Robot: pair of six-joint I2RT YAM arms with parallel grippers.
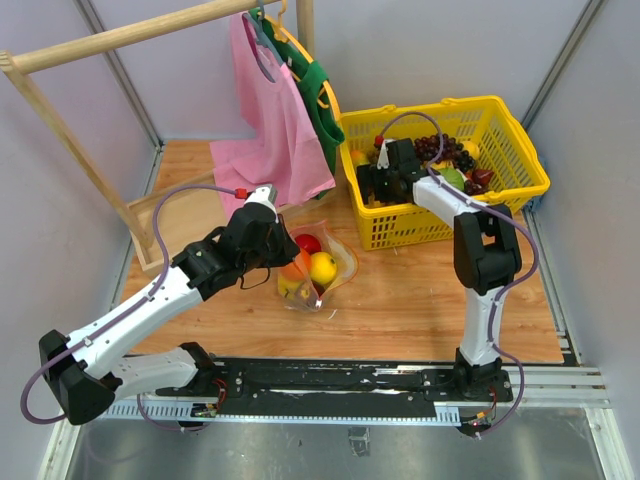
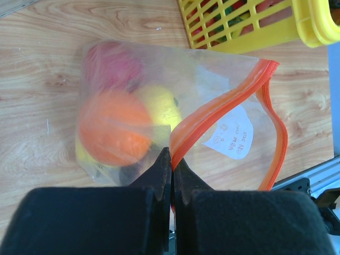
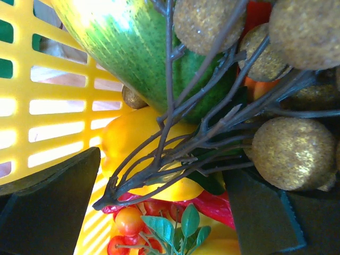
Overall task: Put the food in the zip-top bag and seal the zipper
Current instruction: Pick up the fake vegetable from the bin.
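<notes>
The clear zip-top bag (image 1: 318, 268) lies on the wooden table with its mouth open. Inside it are an orange (image 2: 114, 127), a red fruit (image 2: 111, 66) and a yellow piece (image 2: 159, 106). My left gripper (image 2: 172, 155) is shut on the red-orange zipper strip (image 2: 228, 101) at the bag's near edge; in the top view it (image 1: 277, 247) sits at the bag's left side. My right gripper (image 3: 159, 202) is open inside the yellow basket (image 1: 520, 150), its fingers either side of a brown twig bunch (image 3: 175, 143) lying over a yellow fruit (image 3: 133, 143). The slider tab is not visible.
The basket also holds a green piece (image 3: 138, 48), brown round balls (image 3: 292, 154), small red cherries (image 3: 130, 220) and dark grapes (image 1: 440, 150). A pink cloth bag (image 1: 275, 120) and a green one (image 1: 318, 95) hang from a wooden rack (image 1: 120, 35) behind the bag.
</notes>
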